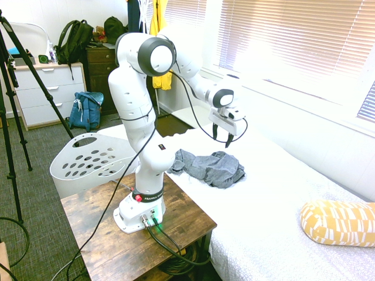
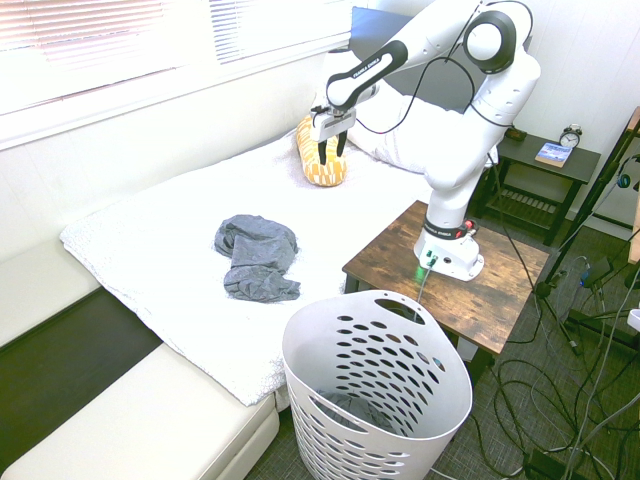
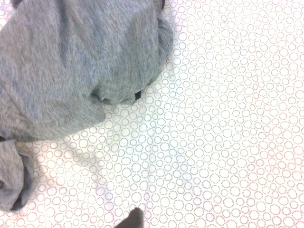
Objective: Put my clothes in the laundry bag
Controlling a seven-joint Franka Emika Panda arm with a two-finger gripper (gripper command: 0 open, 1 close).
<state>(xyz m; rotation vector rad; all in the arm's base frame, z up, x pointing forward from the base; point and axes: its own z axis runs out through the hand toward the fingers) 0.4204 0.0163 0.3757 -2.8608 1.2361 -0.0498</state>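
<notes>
A crumpled pile of grey clothes [image 1: 212, 167] [image 2: 258, 256] lies on the white bed [image 1: 281, 193] [image 2: 170, 250]. In the wrist view the grey cloth [image 3: 71, 66] covers much of the picture over the bed's ring-patterned cover. My gripper [image 1: 221, 136] [image 2: 330, 155] hangs open and empty in the air above the bed, on the near side of the clothes and apart from them. The white laundry bag [image 1: 88, 161] [image 2: 375, 395], a plastic basket with oval holes, stands on the floor at the bed's corner beside the wooden table. Some grey cloth lies at its bottom.
A yellow patterned pillow [image 1: 338, 222] [image 2: 320, 160] lies at the head of the bed. The wooden table [image 1: 135, 228] [image 2: 455, 280] stands against the bed. A blue backpack [image 1: 86, 110] leans on the white dresser [image 1: 44, 93]. A nightstand [image 2: 545, 170] holds a clock and a book.
</notes>
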